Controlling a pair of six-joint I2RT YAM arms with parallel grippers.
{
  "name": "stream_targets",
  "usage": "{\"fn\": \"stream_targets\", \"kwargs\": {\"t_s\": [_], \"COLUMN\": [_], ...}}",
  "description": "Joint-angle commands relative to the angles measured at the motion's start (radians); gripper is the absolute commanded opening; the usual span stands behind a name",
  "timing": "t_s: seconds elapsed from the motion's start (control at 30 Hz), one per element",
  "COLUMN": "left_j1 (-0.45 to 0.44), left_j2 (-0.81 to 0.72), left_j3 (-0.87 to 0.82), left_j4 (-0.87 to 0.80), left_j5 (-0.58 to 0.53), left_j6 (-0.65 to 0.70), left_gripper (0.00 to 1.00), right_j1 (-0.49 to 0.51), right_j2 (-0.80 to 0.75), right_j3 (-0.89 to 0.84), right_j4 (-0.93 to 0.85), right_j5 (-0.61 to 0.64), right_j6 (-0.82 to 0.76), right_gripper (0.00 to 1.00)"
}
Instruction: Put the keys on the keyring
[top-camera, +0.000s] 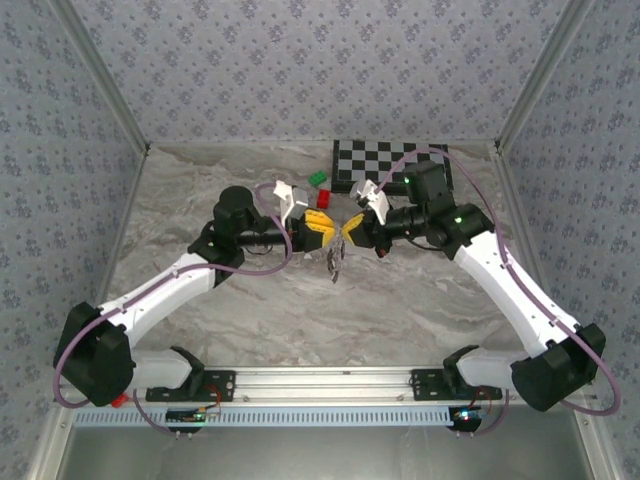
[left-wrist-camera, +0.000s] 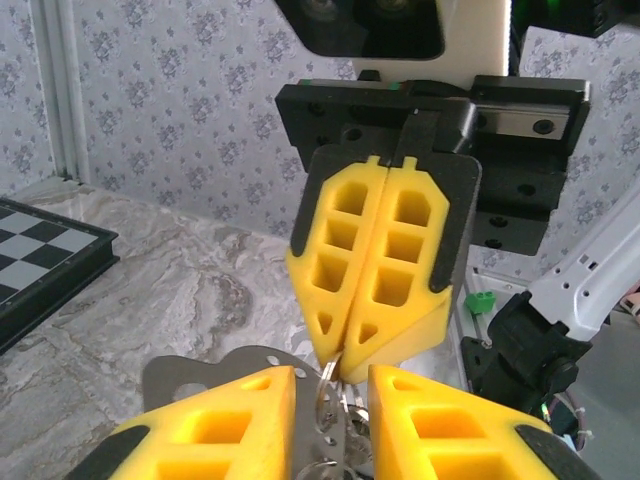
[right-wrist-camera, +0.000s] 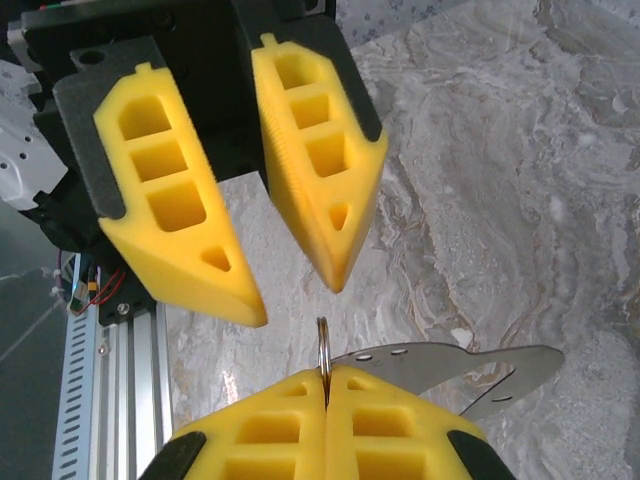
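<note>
The two grippers meet tip to tip above the middle of the marble table (top-camera: 420, 300). My right gripper (right-wrist-camera: 325, 375) is shut on the keyring (right-wrist-camera: 322, 340), a thin silvery ring that stands edge-on out of its yellow pads. Flat silvery metal blades with small holes (right-wrist-camera: 450, 362) hang from the ring; I take them for the keys (top-camera: 335, 266), and they dangle below the grippers. My left gripper (left-wrist-camera: 332, 385) is open, its pads on either side of the keyring (left-wrist-camera: 327, 380) and a blade (left-wrist-camera: 190, 375), clamping neither. It faces the right gripper (left-wrist-camera: 340, 362).
A black-and-white chessboard (top-camera: 390, 160) lies at the back of the table, also at the left of the left wrist view (left-wrist-camera: 40, 260). A green block (top-camera: 318, 178) and a red block (top-camera: 321, 196) sit near it. Patterned walls close in three sides.
</note>
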Motion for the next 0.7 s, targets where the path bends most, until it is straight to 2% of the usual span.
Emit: {"fn": "stream_targets", "kwargs": {"t_s": [0.0, 0.67], "left_j1": [0.009, 0.004], "left_j2": [0.002, 0.071], "left_j3": [0.032, 0.086], "left_j4": [-0.028, -0.134], "left_j5": [0.018, 0.114], "left_j6": [0.046, 0.104], "left_gripper": [0.25, 0.24], "right_j1": [0.01, 0.029], "right_j2": [0.002, 0.013], "right_j3": [0.042, 0.044], "right_j4": [-0.049, -0.06], "right_j5": [0.001, -0.002], "right_j6": [-0.032, -0.041], "right_gripper": [0.0, 0.0]}}
